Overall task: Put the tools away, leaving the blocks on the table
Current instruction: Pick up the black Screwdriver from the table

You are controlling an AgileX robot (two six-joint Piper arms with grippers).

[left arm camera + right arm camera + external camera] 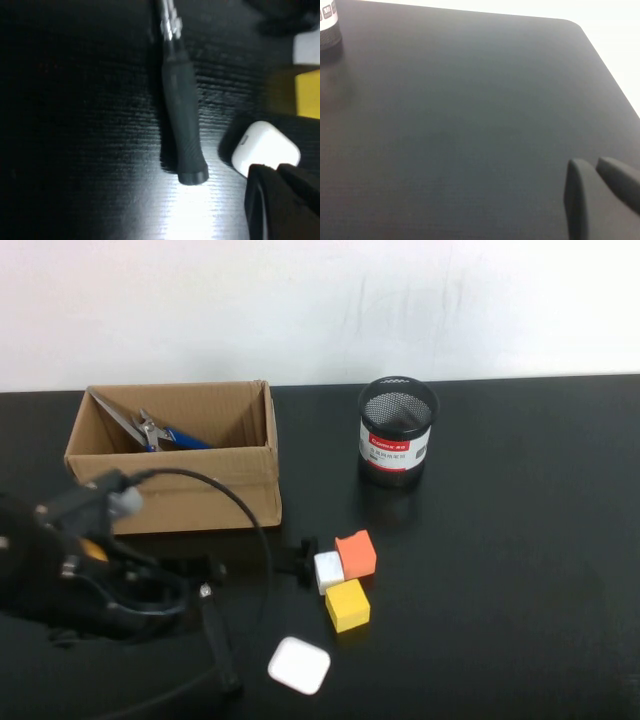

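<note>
Two tools down, one to go: the scissors (115, 415) and the blue-handled pliers (165, 435) lie inside the cardboard box (200, 502) at ten o'clock on the black table (520, 570), while the black-handled screwdriver (218, 640) lies flat on the tabletop at seven o'clock, its grip just beside the white rounded-square case (299, 665). The left gripper (277, 200) hovers low over that spot with its jaws pressed together and nothing between them; in the left wrist view the screwdriver's handle runs alongside it, apart from the fingertips. The right gripper (600, 195), likewise clenched and empty, hangs over bare table toward the four o'clock corner. The count: three tools, two of them boxed; three blocks near the centre, touching or nearly so, orange (356, 554), white (328, 571) and yellow (347, 605); one small black knob-like piece (297, 558) against the white block; one case; one box; one mesh pen cup (397, 432) at one o'clock.
</note>
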